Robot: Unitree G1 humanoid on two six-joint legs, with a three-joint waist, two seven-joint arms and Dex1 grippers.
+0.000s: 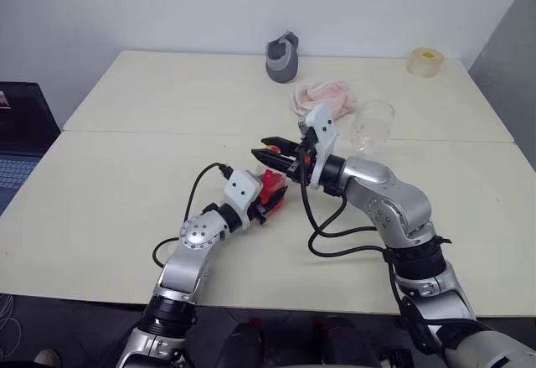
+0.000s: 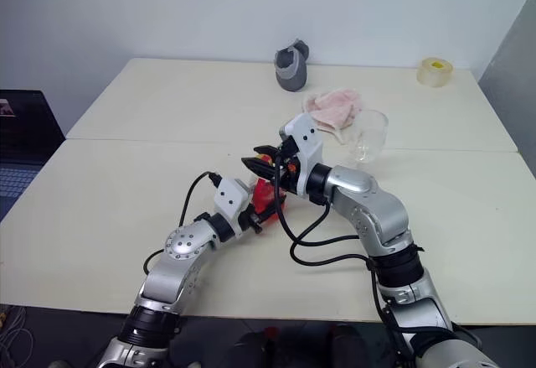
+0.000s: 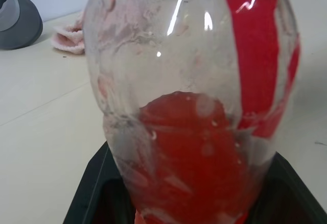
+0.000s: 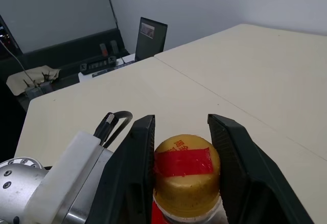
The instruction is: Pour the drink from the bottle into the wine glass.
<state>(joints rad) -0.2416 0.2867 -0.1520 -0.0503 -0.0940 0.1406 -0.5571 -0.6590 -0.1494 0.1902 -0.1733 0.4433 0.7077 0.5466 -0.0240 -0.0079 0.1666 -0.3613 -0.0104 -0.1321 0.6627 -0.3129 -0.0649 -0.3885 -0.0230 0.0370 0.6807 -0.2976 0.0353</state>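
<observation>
The bottle (image 1: pixel 270 185) stands upright just above the table near its middle, my left gripper (image 1: pixel 266 197) shut on its lower body. The left wrist view shows the clear bottle (image 3: pixel 194 55) close up, with the red drink (image 3: pixel 194 157) filling its lower part. My right gripper (image 1: pixel 270 152) reaches in from the right at the bottle's top. In the right wrist view its black fingers (image 4: pixel 135 168) are on both sides of the yellow cap (image 4: pixel 186 175), which has a red strip across it. The wine glass (image 1: pixel 371 126) stands farther back to the right, apart from both grippers.
A pink cloth (image 1: pixel 325 95) lies behind the glass. A grey object (image 1: pixel 282 56) sits at the table's far edge and a tape roll (image 1: pixel 425 61) at the far right corner. A laptop (image 1: pixel 21 133) sits off the table's left side. Black cables loop beside both arms.
</observation>
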